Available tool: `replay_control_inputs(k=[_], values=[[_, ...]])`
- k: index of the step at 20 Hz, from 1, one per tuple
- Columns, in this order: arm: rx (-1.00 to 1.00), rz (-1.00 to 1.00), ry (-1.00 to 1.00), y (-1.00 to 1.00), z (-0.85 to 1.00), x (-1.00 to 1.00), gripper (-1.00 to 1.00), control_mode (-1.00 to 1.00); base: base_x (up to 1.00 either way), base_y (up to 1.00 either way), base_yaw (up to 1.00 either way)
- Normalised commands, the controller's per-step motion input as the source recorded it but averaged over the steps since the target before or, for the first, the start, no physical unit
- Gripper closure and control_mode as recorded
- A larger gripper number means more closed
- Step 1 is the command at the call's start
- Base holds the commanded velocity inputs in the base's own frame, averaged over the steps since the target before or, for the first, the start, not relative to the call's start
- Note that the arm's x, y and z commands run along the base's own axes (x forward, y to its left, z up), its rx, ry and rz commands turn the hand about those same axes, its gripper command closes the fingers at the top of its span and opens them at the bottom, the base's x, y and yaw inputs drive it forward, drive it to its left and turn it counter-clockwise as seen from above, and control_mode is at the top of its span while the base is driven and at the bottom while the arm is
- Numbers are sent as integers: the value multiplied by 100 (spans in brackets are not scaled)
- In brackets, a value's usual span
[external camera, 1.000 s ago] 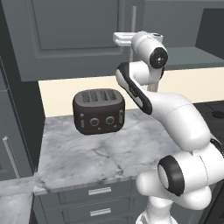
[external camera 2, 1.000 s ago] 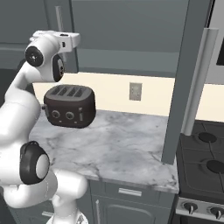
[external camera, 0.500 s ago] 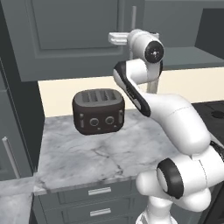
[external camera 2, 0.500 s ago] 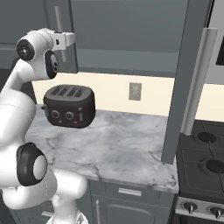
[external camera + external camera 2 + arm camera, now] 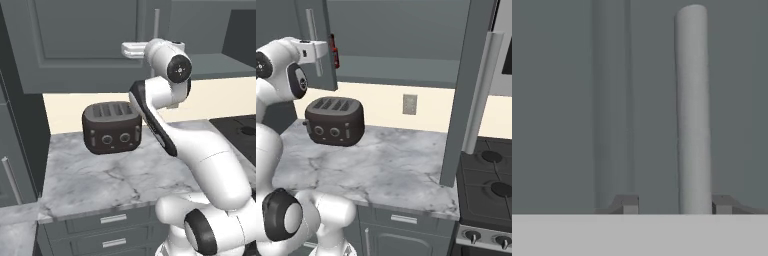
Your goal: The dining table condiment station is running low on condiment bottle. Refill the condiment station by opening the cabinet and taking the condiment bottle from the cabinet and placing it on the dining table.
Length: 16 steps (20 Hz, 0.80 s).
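While tool straddles cabinet handle, no writing legible.

- Toaster on counter, below cabinet.
- Drawers under counter.
- Stove right of counter.

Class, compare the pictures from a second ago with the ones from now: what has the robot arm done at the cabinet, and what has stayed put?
The claw has moved back from the cabinet, drawing the door open, and its fingertips now sit either side of the door handle. It does not grip the handle yet. The cabinet door appears slightly open, with the bottle visible behind its edge. The toaster and counter stayed as they were.
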Motion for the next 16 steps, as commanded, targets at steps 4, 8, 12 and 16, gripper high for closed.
replay_control_inputs(k=[4,8,12,16], values=[[0,1,0,88,0,-100,100,-100,0,0,0],[0,1,5,99,0,-100,100,-100,0,0,0],[-1,4,7,100,0,-100,100,-100,0,0,0],[-2,5,7,100,0,-100,100,-100,0,0,0]])
